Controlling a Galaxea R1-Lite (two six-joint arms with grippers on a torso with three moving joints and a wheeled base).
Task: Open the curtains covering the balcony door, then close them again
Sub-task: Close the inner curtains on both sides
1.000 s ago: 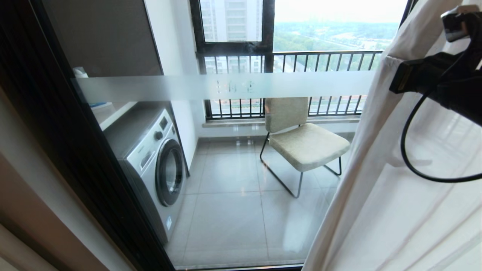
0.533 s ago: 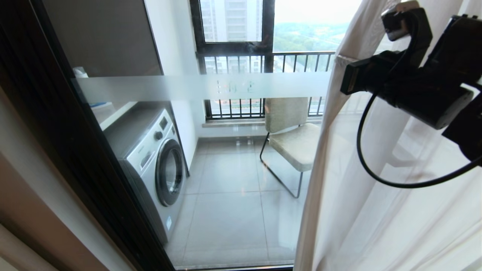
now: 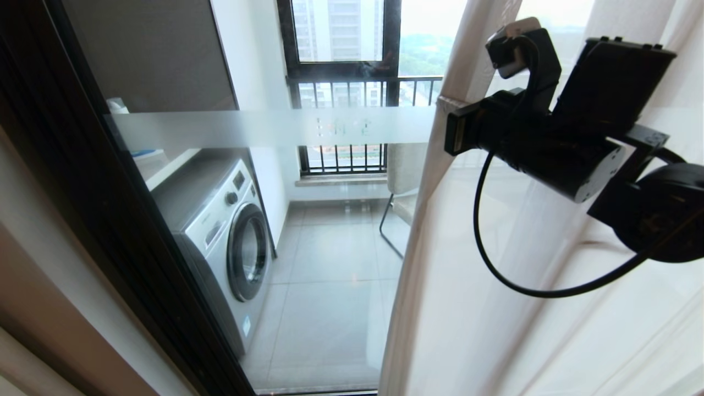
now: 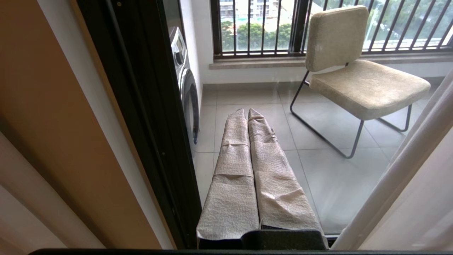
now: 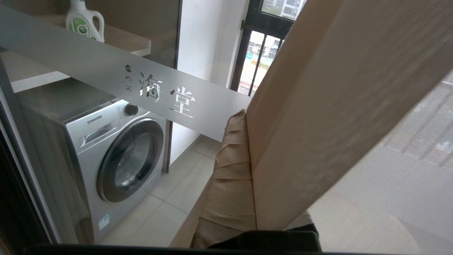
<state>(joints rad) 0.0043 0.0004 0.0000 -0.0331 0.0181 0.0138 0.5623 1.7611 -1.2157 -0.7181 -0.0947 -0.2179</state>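
Two grippers are in use-state as follows. Right gripper (image 3: 448,129): clenched on the leading hem of the sheer white voile curtain (image 3: 522,308), high at the right of the head view; the right wrist view shows that hem pinched between its cloth-wrapped fingers (image 5: 230,166). Left gripper (image 4: 247,117): parked low near the black door frame (image 4: 152,117), fingers pressed together on nothing.

Change over the last second: the right arm has swept leftward, drawing the curtain edge with it. The beige upholstered chair with black wire legs (image 3: 404,181), fully exposed a second ago, is now mostly veiled. Judgement: the closing phase is under way, roughly half complete.

Curtain condition: translucent, taut diagonal folds fanning from the grip, hem falling to the floor. It hangs just in front of the clear glass balcony door (image 3: 330,247), covering its right part. Beyond the uncovered glass stands a silver front-loading washing machine (image 3: 220,231).
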